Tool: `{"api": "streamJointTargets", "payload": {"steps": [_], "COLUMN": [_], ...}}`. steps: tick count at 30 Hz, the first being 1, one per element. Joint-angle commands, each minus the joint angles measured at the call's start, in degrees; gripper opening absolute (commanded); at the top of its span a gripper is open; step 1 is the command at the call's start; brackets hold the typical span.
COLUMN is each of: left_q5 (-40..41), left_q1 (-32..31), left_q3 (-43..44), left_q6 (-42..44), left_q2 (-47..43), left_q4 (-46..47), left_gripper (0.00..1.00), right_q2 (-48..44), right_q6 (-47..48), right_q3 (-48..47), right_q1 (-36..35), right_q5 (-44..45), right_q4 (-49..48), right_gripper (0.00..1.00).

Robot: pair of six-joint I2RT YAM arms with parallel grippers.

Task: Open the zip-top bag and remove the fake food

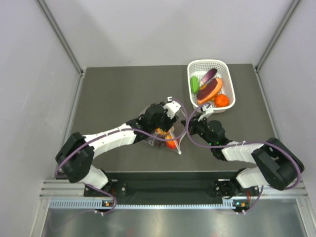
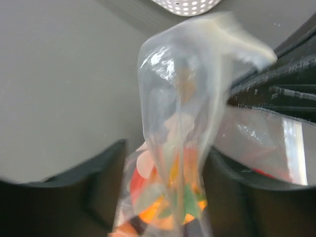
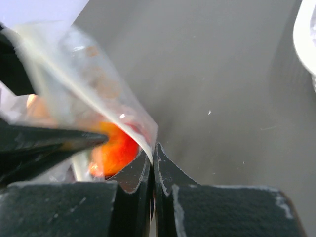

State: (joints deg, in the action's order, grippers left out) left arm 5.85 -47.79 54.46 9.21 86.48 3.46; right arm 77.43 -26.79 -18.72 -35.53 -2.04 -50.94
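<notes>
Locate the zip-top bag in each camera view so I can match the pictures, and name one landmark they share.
Top external: the zip-top bag is mid-table, below-left of the white basket.
Left wrist: it fills the centre, rising from the bottom edge.
Right wrist: upper left, its edge pinched in the right gripper.
Shared landmark: the white basket, at the top edge in left wrist and the right edge in right wrist.

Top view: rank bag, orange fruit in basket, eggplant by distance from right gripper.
1. bag, pinched in the right gripper, on its left.
2. orange fruit, near right corner of the basket.
3. eggplant, far end of the basket.
</notes>
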Motion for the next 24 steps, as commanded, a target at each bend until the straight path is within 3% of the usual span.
{"api": "streamJointTargets", "payload": {"steps": [1,2,3,4,8,11,12,17,19,23,24], "left_q5": [2.8,3.8,5.3,8.6,19.4,23.1,24.1,36.8,45.5,51.1,55.6], "left_q1": [-1.3,-1.9,-2.7,-4.3,-8.5,-10.6,-11.1,-20.3,-24.7,-29.2,-31.3], "left_q3": [-3.2,-3.4,-3.5,-3.4,-4.8,-7.1,-8.0,-12.0,-12.7,-16.3,-16.6], "left_q6": [-5.4,-6.1,-6.1,-6.0,-3.2,-2.0,-1.7,0.8,-0.4,-6.2,-5.8], "left_q2": [-6.0,-7.5,-8.2,-9.0,-11.5,-14.2,-14.8,-16.0,-14.7,-11.7,-10.9], "left_q4": [10.8,10.9,10.9,10.6,14.3,18.3,19.4,25.3,26.7,31.8,34.9], "left_gripper": [0.69,0.75,0.90,0.93,0.93,0.94,0.99,0.99,0.98,0.96,0.96], "right_q2": [0.9,1.3,1.5,1.6,1.7,1.5,1.4,1.7,1.8,2.9,3.2], "right_q6": [-1.8,-1.5,-1.6,-1.6,-1.4,-1.7,-1.9,-2.9,-3.0,-3.4,-3.4], "right_q3": [-0.9,-1.1,-1.4,-1.5,-1.5,-1.3,-1.2,-1.4,-1.5,-2.2,-2.4], "right_q1": [-0.8,-0.8,-0.7,-0.7,-0.7,-0.4,-0.2,-0.1,-0.1,-0.1,-0.1], "right_q5": [3.6,3.5,3.5,3.3,3.1,3.2,3.2,3.2,3.3,3.0,2.8], "right_q4": [-6.0,-5.9,-6.0,-6.0,-6.4,-6.5,-6.6,-7.2,-7.1,-7.6,-7.5], "right_gripper": [0.00,0.00,0.00,0.00,0.00,0.00,0.00,0.00,0.00,0.00,0.00]}}
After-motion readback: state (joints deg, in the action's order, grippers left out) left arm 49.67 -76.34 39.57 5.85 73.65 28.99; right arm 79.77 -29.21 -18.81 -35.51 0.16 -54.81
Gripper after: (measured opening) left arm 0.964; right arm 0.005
